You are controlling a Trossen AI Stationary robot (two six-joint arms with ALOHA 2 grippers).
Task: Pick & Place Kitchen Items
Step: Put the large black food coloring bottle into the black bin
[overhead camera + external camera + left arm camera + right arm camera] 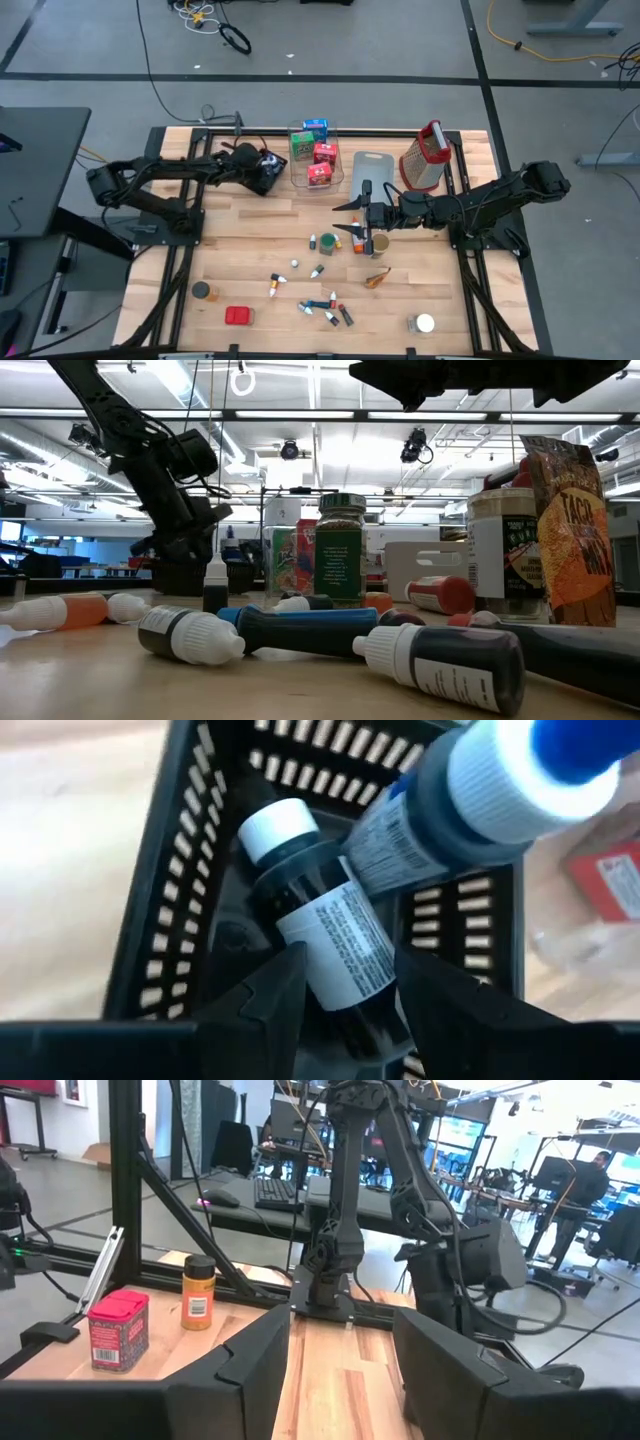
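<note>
A black slatted basket (268, 178) stands at the table's far left. My left gripper (345, 1005) slants down into it, shut on a dark bottle with a white cap (320, 910). A blue-capped bottle (480, 790) lies tilted across that bottle, its cap end up by the basket's wall. My right gripper (346, 217) hovers open and level over mid-table, pointing left, nothing between its fingers (260, 1370). Small bottles (322, 306), a green-lidded jar (328, 243), a red tin (238, 316) and an orange scrap (378, 277) lie on the wood. My left gripper pinches the dark bottle's labelled lower body (345, 975) between its two fingers, one on each side. The fingers come slanting down from above and lie along the bottle. Its white cap points away from the gripper, down into the basket. Whether it rests on the basket's floor I cannot tell.
A clear bin (297, 172) with red, blue and green boxes stands beside the basket, then a grey-blue board (374, 165) and a metal grater with a red handle (425, 158). A brown jar (201, 291) and a white-lidded jar (424, 323) sit near the front edge.
</note>
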